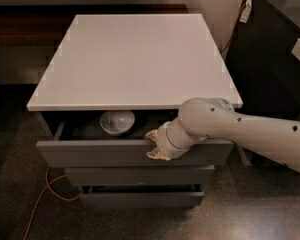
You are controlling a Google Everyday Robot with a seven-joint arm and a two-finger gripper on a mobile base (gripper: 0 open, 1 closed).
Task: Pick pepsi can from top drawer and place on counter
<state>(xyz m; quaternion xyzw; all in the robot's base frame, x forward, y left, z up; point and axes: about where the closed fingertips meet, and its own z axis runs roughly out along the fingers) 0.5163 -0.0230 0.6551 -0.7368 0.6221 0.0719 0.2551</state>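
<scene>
The top drawer (90, 154) of the grey cabinet stands partly pulled out under the white counter (135, 59). Its dark inside shows a white round bowl (117, 122) near the middle. The pepsi can is hidden from view; the arm and the counter's overhang cover the right part of the drawer. My gripper (155, 145) is at the top edge of the drawer front, right of the bowl, and the pale arm reaches in from the right.
Two narrower grey drawers (135, 175) sit shut below the top one. A black cabinet (275, 59) stands close on the right. An orange cable (45, 194) lies on the dark floor at the lower left. A dark wooden ledge runs behind the counter.
</scene>
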